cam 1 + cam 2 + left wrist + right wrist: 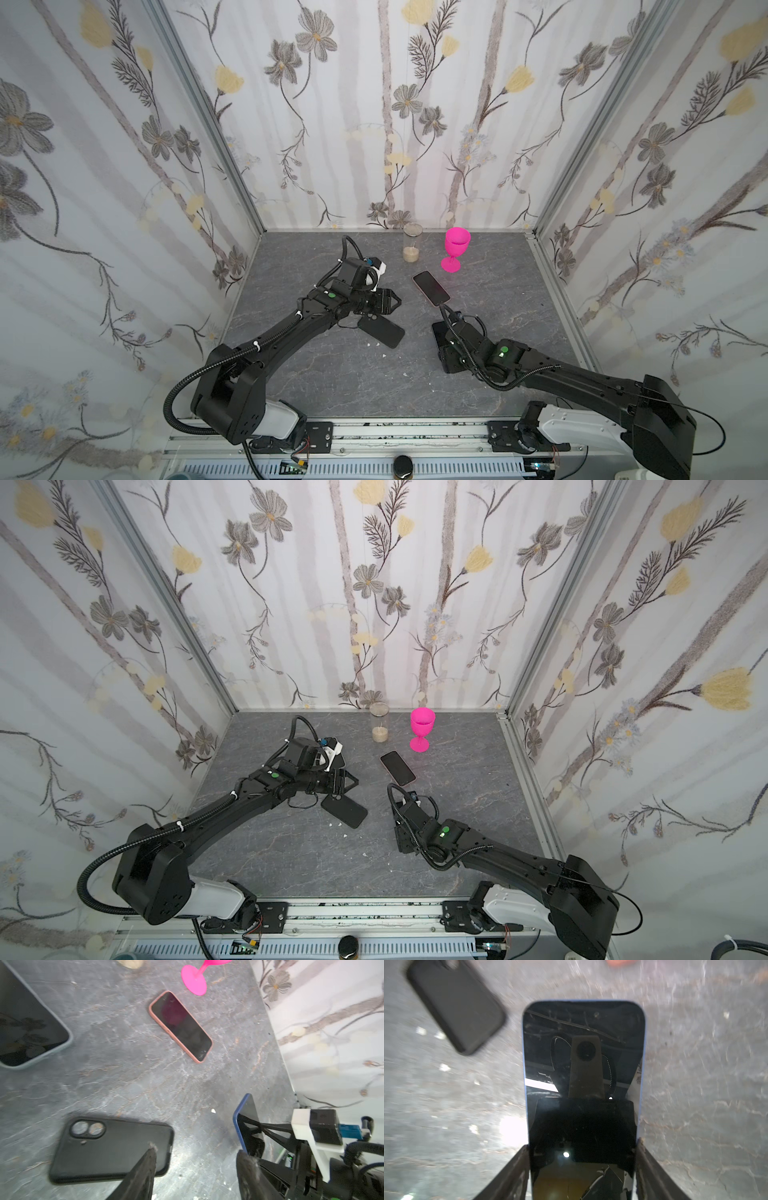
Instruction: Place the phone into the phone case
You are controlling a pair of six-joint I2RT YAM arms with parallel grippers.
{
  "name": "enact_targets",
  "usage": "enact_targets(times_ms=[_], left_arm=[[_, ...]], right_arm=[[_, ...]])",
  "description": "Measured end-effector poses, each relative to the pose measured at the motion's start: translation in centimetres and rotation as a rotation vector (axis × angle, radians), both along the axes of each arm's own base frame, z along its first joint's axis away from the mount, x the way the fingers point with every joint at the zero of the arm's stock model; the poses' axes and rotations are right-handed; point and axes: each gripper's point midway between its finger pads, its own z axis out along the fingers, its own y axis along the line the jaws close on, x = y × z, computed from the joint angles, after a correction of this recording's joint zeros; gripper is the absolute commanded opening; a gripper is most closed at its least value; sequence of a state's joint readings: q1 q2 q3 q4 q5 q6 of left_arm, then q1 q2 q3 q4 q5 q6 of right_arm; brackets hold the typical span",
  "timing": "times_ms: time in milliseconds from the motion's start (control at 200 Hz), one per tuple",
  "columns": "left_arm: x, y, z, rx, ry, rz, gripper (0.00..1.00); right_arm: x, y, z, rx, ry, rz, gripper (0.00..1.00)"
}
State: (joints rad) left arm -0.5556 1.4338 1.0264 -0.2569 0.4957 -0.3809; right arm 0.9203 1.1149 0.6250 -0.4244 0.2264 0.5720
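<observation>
R claw [582,1145] clamped on phone [583,1053], long edges | L claw [198,1150] apart, empty | I see blk case [108,1147] lying flat just below L claw

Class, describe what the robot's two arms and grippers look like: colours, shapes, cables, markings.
Both arms, left arm and right arm, are black and boxy, with white base housings, a green dot near each wrist and ribbed black cables. The left gripper and right gripper have dark, wedge-shaped fingers.
</observation>
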Motion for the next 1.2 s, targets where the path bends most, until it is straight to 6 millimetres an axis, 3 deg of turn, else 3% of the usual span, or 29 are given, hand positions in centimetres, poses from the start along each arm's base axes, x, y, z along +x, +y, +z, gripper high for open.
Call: enact_targets(times_ms=[245,440,699,949,1199], left_arm=[[-3.1,-3.4,1.6,-0.136,0.069,-0.153,0.58],[-4.5,-4.5,2.1,-0.181,0.105,-0.213,0.48],[-5.2,-5.0,2.5,-0.203,0.125,-0.252,0.26],[-5.3,-5.0,2.5,-0.204,0.129,-0.261,0.0],[-5.2,-5.1,2.8,-0.207,0.123,-0.261,0.0]], right_arm=[[0.8,2.6,4.6,0.131,-0.132,0.077,0.37],[0.2,4.7,6.3,0.184,-0.169,0.161,0.37],[-0.7,6.5,7.1,0.199,-0.186,0.234,0.37],[-0.7,7.0,7.3,0.199,-0.198,0.244,0.38],[-0.4,6.8,7.5,0.189,-0.214,0.236,0.41]])
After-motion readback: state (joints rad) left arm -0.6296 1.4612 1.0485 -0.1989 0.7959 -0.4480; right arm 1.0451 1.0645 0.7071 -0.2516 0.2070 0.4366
